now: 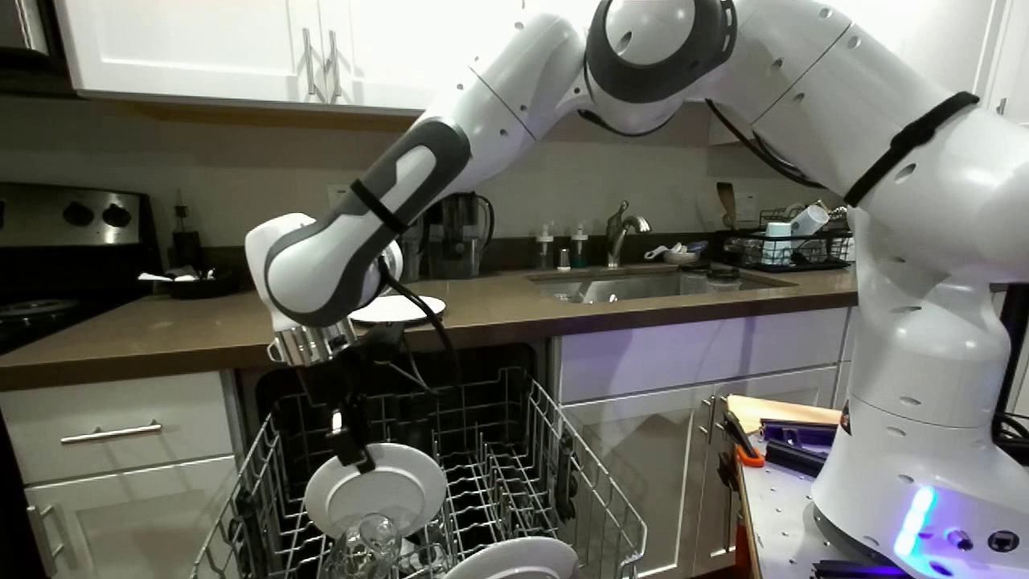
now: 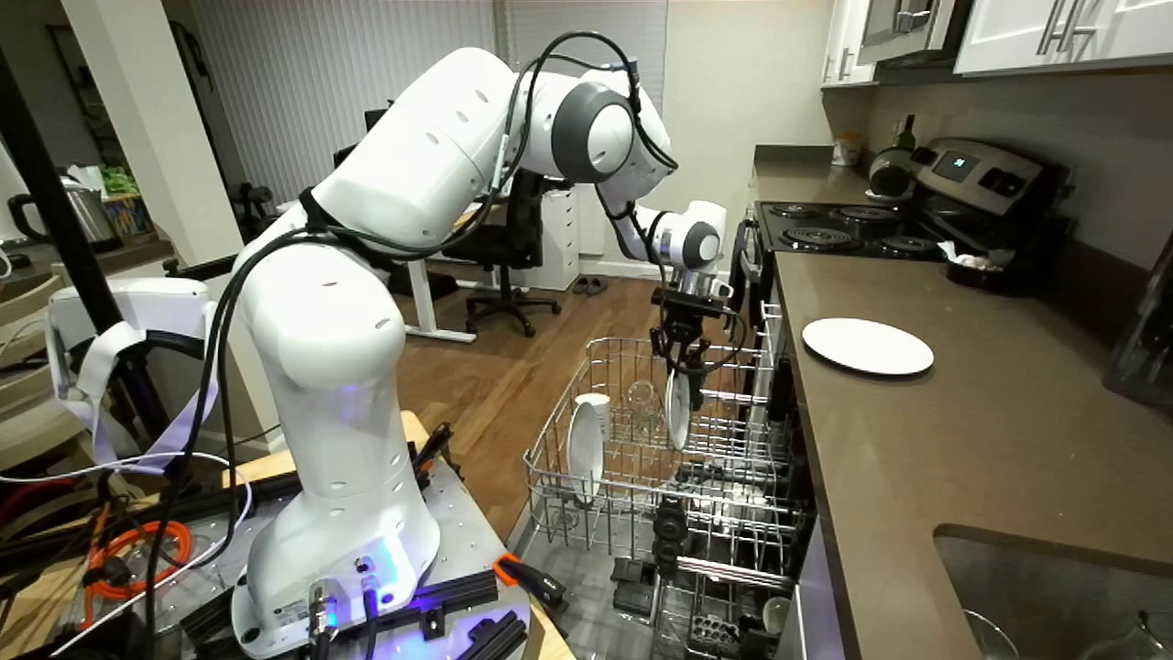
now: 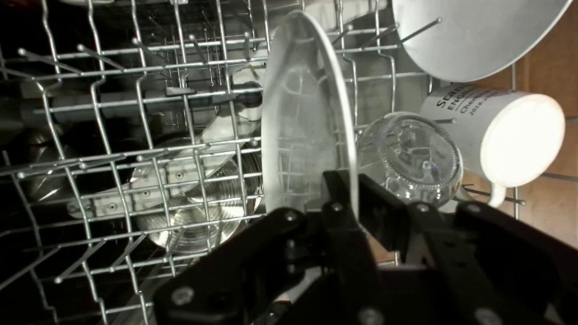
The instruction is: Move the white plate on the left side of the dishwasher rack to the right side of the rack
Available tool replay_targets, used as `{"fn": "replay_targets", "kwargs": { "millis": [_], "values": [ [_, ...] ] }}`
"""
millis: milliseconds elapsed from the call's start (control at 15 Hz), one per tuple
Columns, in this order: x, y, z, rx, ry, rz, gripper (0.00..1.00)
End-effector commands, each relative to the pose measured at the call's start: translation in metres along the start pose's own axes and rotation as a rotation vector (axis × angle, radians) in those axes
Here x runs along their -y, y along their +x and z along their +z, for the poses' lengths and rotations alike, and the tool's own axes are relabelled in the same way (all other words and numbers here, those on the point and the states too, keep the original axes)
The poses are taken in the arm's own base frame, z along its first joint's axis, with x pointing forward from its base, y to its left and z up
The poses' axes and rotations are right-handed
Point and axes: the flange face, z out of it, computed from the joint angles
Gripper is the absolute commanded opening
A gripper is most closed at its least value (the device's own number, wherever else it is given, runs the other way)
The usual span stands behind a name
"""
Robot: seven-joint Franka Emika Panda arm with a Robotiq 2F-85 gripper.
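The white plate stands on edge at the left part of the dishwasher rack in an exterior view. It shows nearly edge-on in an exterior view and in the wrist view. My gripper is at the plate's upper rim; it also shows in an exterior view. In the wrist view my fingers lie on both sides of the rim, close together, shut on it. I cannot tell whether the plate's lower edge touches the rack; glassware hides part of it.
Beside the plate are a clear glass jar and a white printed mug. Another white plate stands nearer the front of the rack. Rack tines rise nearby. A white plate lies on the counter beside the dishwasher.
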Motion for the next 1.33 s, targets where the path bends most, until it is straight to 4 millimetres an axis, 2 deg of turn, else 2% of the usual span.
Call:
{"fn": "replay_targets", "kwargs": {
  "millis": [0,400,800,1067,1267],
  "values": [
    [-0.01,-0.019,-0.029,0.002,0.067,0.011,0.03],
    [-0.02,-0.049,-0.061,-0.013,0.076,0.038,0.03],
    [-0.008,-0.096,-0.081,-0.01,0.051,0.037,0.03],
    [-0.004,-0.133,-0.08,0.0,0.069,0.037,0.03],
    [0.006,-0.158,-0.071,-0.023,0.083,0.01,0.03]
  ]
}}
